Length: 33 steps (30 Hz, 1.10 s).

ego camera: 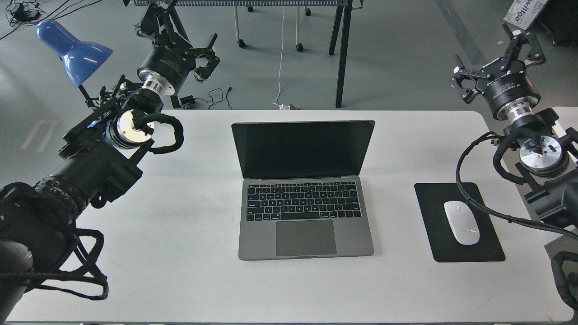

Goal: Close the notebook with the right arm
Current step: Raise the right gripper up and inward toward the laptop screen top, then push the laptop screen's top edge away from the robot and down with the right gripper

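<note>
The notebook [306, 219], a space-grey laptop, sits open at the middle of the white table [180, 271], its black screen [302, 149] upright and facing me. My right arm [542, 155], with a silver joint ring, comes in from the right edge. My right gripper [494, 61] is open and empty, above the table's far right corner, well right of and behind the notebook's lid. My left gripper [183, 38] is open and empty beyond the table's far left edge.
A black mouse pad [433, 225] with a white mouse [461, 222] lies right of the notebook, under the right arm's cable [469, 180]. A blue lamp [72, 52] stands at the far left. Table legs and wheeled furniture stand behind.
</note>
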Tool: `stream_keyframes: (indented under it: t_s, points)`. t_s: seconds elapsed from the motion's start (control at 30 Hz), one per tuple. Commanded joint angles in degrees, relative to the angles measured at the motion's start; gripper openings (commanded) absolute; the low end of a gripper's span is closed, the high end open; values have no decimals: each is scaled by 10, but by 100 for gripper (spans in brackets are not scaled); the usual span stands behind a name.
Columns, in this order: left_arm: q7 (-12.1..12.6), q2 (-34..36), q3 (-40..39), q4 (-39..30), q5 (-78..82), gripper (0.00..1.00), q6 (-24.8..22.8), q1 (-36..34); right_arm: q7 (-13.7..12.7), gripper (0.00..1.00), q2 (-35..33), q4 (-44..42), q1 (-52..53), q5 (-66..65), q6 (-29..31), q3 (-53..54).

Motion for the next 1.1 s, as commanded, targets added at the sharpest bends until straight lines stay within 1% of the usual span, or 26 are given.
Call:
stream_keyframes:
  t_s: [0.0, 0.27, 0.4, 0.73, 0.87, 1.0, 1.07]
  points:
    - [0, 0, -1, 0, 0, 100, 0, 1, 1, 100, 1, -2, 23, -4, -6, -58]
    - [0, -1, 0, -1, 0, 100, 0, 2, 2, 100, 30, -2, 84, -10, -7, -223]
    - [1, -1, 0, -1, 0, 100, 0, 2, 1, 100, 45, -1, 104, -29, -8, -279]
    - [1, -1, 0, 0, 0, 100, 0, 2, -3, 100, 72, 10, 132, -138, -8, -331]
    - [1, -1, 0, -1, 0, 100, 0, 3, -3, 100, 76, 24, 134, -148, -6, -354]
    - [1, -1, 0, -1, 0, 100, 0, 3, -3, 100, 68, 72, 133, -148, -5, -381]
    - [0, -1, 0, -1, 0, 100, 0, 2, -3, 100, 50, 99, 132, -148, -5, -392]
